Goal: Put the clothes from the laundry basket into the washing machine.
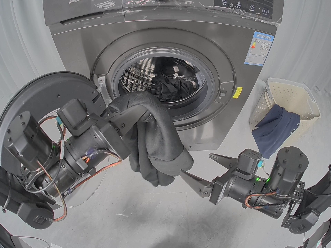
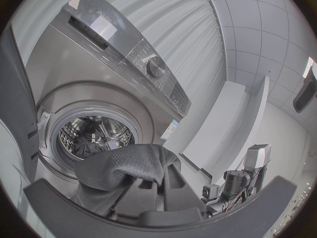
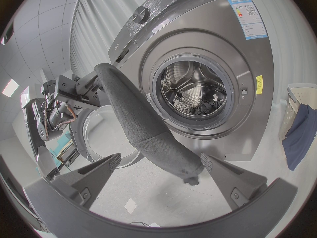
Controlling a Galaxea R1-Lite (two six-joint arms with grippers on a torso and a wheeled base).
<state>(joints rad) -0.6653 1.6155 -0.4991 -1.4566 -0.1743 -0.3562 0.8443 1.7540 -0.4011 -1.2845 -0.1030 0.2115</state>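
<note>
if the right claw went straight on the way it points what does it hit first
Probably the dark garment hanging from the left claw, just ahead of the right claw; depth is unclear.

The dark garment [image 1: 155,135] hides the left claw's [image 1: 138,116] tips, and the laundry basket [image 3: 299,95] runs off the right wrist view.

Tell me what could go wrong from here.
The dark garment hangs well below the left tool; its tail may catch on the lip of the drum opening and spill out.
That tail hangs beside the open right tool and could snag.
The blue garment draped over the laundry basket rim might slide off.
</note>
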